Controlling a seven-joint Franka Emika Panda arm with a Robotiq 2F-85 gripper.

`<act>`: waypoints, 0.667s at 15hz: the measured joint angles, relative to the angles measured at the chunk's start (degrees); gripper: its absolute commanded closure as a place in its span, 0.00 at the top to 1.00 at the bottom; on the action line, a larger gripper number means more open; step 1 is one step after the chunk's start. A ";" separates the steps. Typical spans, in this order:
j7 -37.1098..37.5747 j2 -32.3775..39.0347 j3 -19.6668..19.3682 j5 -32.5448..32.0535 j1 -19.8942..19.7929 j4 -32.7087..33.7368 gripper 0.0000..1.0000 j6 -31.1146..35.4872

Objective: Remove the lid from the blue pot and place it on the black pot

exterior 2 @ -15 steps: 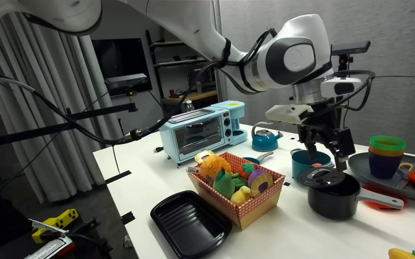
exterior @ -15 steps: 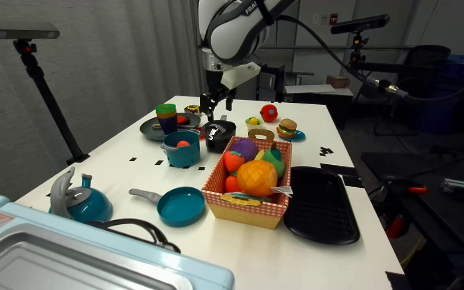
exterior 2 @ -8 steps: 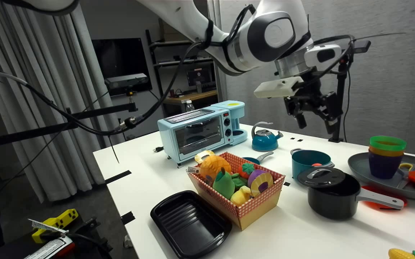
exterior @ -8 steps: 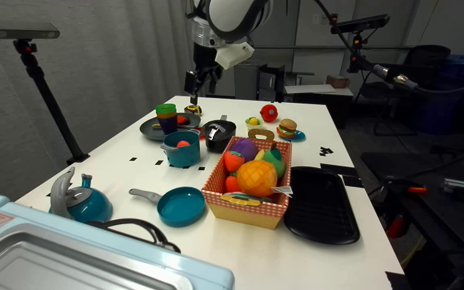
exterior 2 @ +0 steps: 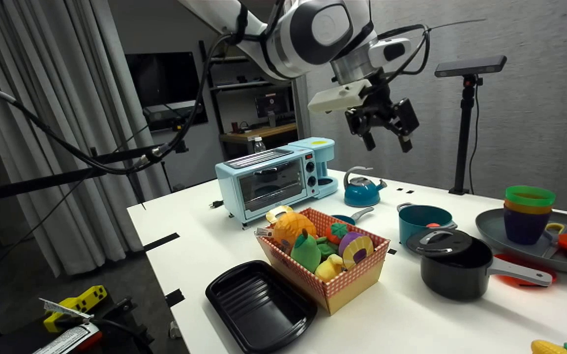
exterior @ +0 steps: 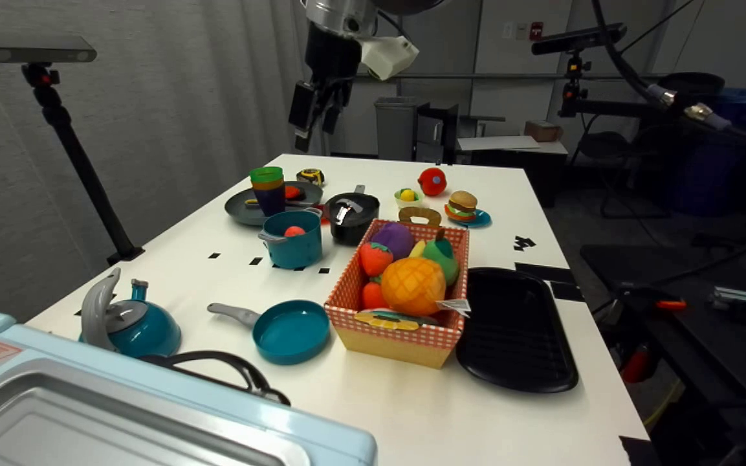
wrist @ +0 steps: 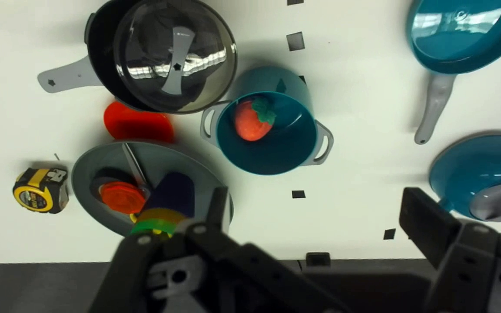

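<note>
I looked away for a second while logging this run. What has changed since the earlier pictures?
The gripper has risen away from the black pot, moving up and toward the picture's left in both exterior views. It is open and holds nothing; no grasp or release shows across these pictures. Unchanged: the lid, lying off-centre on the black pot, and the blue pot, uncovered with a strawberry inside.

Checked basket (exterior 2: 356, 286) beside black tray (exterior 2: 261, 309); kettle (exterior 2: 362, 195) near oven (exterior 2: 274, 183); stacked cups (exterior 2: 525, 221) on platter (exterior 2: 492, 228).
</note>
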 measured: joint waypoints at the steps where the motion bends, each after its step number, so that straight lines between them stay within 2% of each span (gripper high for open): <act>1: -0.59 -1.50 0.28 0.00 0.13 -1.29 1.00 0.01; 6: -1.86 -8.10 1.43 0.13 0.21 -7.15 1.00 -0.15; 10: -2.02 -9.41 1.58 0.13 0.21 -8.75 1.00 -0.15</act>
